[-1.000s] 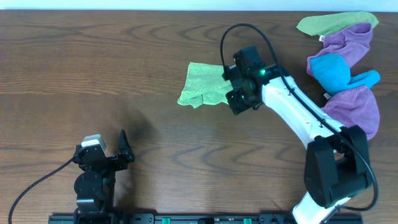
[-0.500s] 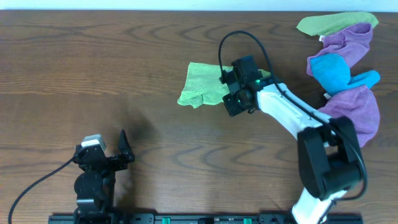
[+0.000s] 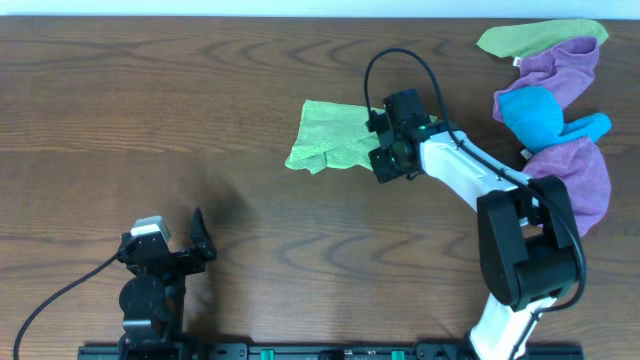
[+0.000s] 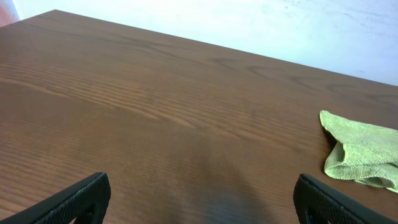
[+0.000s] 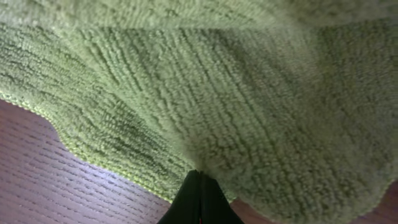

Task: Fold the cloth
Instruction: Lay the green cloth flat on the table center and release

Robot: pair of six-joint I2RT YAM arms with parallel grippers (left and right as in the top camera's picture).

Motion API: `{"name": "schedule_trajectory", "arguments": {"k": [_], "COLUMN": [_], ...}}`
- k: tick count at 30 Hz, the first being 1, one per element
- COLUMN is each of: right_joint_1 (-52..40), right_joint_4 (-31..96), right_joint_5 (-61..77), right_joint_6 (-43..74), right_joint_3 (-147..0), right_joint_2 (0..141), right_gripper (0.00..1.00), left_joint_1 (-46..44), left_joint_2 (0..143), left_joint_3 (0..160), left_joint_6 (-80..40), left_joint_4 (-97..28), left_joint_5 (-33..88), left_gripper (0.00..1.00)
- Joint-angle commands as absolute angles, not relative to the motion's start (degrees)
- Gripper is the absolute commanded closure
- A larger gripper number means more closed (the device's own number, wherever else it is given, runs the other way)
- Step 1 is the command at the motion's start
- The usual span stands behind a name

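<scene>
A light green cloth (image 3: 330, 138) lies rumpled and partly folded at the table's upper middle. It also shows in the left wrist view (image 4: 362, 149) at the far right. My right gripper (image 3: 388, 152) is at the cloth's right edge. In the right wrist view its jaws (image 5: 199, 182) are shut on the green cloth (image 5: 205, 87), which fills the frame. My left gripper (image 3: 190, 238) is open and empty at the table's front left, its fingertips (image 4: 199, 198) apart over bare wood.
A pile of other cloths sits at the back right: green (image 3: 540, 38), purple (image 3: 570, 170) and blue (image 3: 545, 118). The wooden table (image 3: 150, 120) stretches to the left of the cloth.
My right gripper has shifted slightly right and back toward its arm with the cloth's right edge in it. The left arm has not moved.
</scene>
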State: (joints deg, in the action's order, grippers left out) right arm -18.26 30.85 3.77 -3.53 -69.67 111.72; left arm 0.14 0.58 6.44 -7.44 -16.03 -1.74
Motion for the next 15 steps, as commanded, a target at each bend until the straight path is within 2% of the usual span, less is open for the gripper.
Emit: {"name": "schedule_trajectory", "arguments": {"k": [1, 8, 15], "right_joint_1": [-18.0, -18.2, -18.2], "right_joint_4": [30.8, 32.1, 45.6], "right_joint_5": [4.8, 6.3, 6.2], "right_joint_6": [-2.6, -2.2, 1.1], "right_joint_3": [-69.6, -69.6, -70.5], "right_joint_2": [113.4, 114.5, 114.3], "right_gripper": [0.99, 0.99, 0.99], "left_joint_1": [0.0, 0.0, 0.0], "left_joint_2": [0.3, 0.3, 0.3], "left_joint_3": [5.0, 5.0, 5.0], "left_joint_6": [-6.6, -6.6, -6.6], "left_joint_4": [-16.3, -16.3, -16.3], "left_joint_5": [-1.9, -1.9, -1.9], "left_gripper": [0.05, 0.05, 0.05]}}
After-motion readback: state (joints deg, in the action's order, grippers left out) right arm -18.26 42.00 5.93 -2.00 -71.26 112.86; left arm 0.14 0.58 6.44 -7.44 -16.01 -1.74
